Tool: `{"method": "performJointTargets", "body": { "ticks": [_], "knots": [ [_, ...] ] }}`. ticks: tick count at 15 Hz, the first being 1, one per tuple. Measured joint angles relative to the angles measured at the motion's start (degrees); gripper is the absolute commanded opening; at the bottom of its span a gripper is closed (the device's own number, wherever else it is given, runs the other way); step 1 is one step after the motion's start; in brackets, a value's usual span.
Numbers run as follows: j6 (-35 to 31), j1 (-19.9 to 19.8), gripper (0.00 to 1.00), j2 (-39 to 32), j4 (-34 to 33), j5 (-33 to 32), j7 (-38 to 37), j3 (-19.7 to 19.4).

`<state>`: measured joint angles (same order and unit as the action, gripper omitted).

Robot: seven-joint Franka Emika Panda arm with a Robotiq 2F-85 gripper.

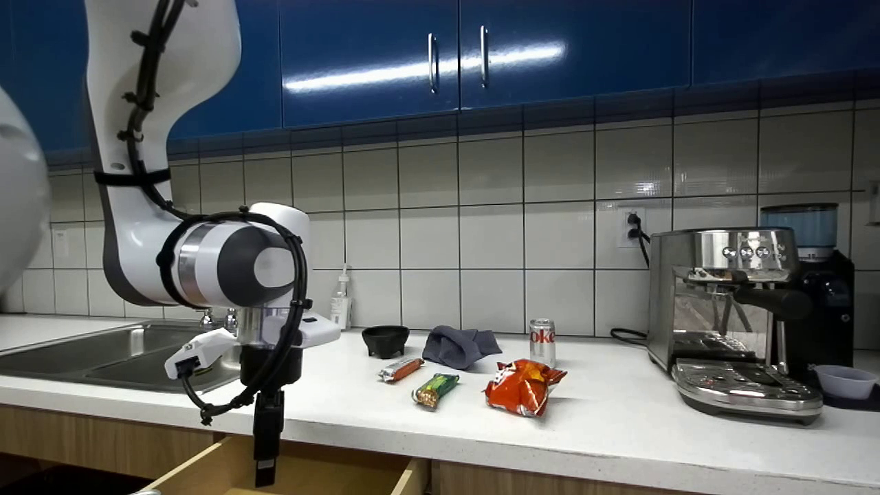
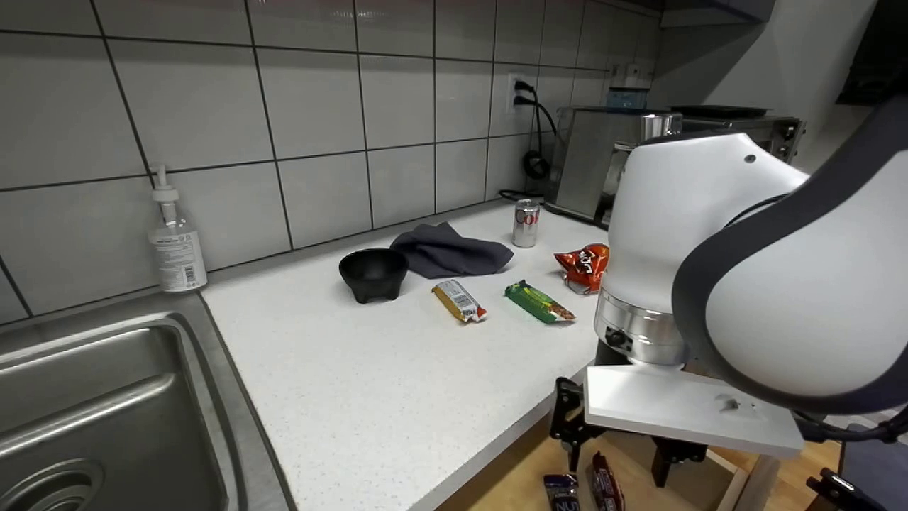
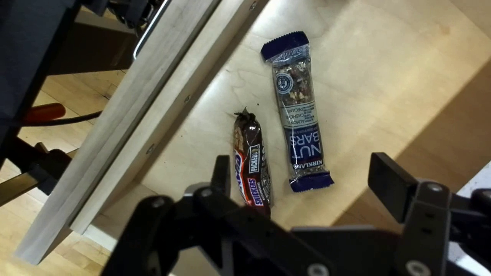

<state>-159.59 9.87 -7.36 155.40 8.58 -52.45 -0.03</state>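
The gripper (image 3: 303,176), jaws spread wide and holding nothing, hangs over an open drawer (image 3: 364,76), in which a Snickers bar (image 3: 252,165) and a Kirkland nut bar (image 3: 299,115) lie side by side, apart. Both are probably light and slick-wrapped, the former softer, the latter stiffer; the middle likely offers the best hold. Legible lettering: SNICKERS, PACKED, NUT BARS, CASHEW, PECANS. The gripper is not touching the partly hidden Snickers bar.

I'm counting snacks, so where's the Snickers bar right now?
In the wrist view, the Snickers bar lies in the open drawer, just left of the Kirkland nut bar, between it and the drawer's wooden wall.
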Motion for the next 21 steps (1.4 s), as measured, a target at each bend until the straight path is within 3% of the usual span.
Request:
{"method": "performJointTargets", "body": {
  "ticks": [13,21],
  "knots": [
    [1.6,-4.9,1.00,4.4,0.2,-1.7,13.6,-1.5],
    [6.8,-9.3,1.00,8.6,-0.1,-6.1,29.4,-3.4]
  ]
}}
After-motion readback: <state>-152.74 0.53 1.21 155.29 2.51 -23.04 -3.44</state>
